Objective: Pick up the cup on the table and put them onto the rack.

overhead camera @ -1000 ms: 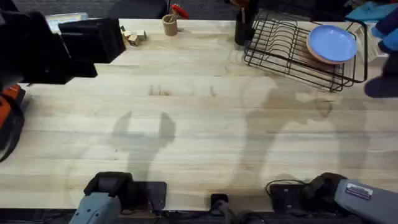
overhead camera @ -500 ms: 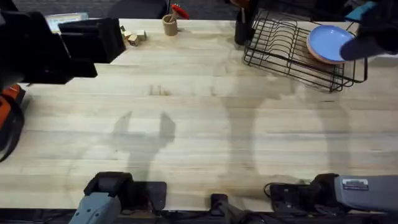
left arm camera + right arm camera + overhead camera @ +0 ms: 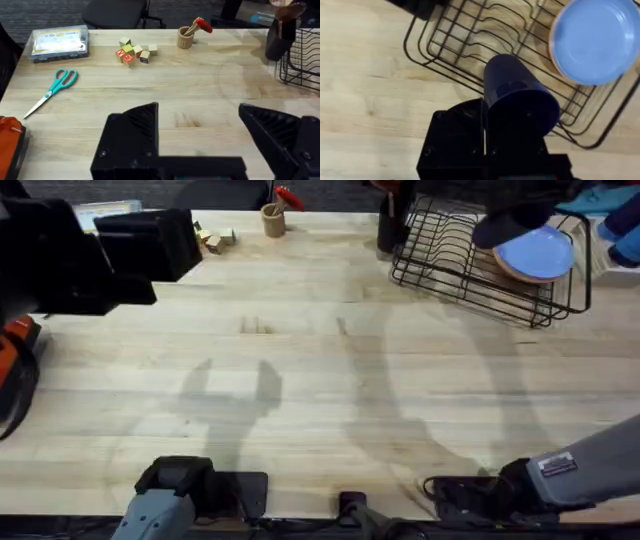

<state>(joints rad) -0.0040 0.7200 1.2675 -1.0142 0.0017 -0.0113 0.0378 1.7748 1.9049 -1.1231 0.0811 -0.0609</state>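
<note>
Right wrist view showed the right tool (image 3: 512, 150) gripping the navy cup (image 3: 517, 97), apparently above the rack (image 3: 465, 45) beside a blue plate (image 3: 595, 40); left tool (image 3: 200, 140) spread wide over the bench (image 3: 165, 85).

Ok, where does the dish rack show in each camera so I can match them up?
Overhead: dish rack at the far right of the table, blue plate in it.
Left wrist: its wire end beside the black utensil holder.
Right wrist: directly under the held navy cup, plate inside.
Shared landmark: the utensil holder at the rack's corner, overhead and left wrist; the plate links the right wrist.
</note>
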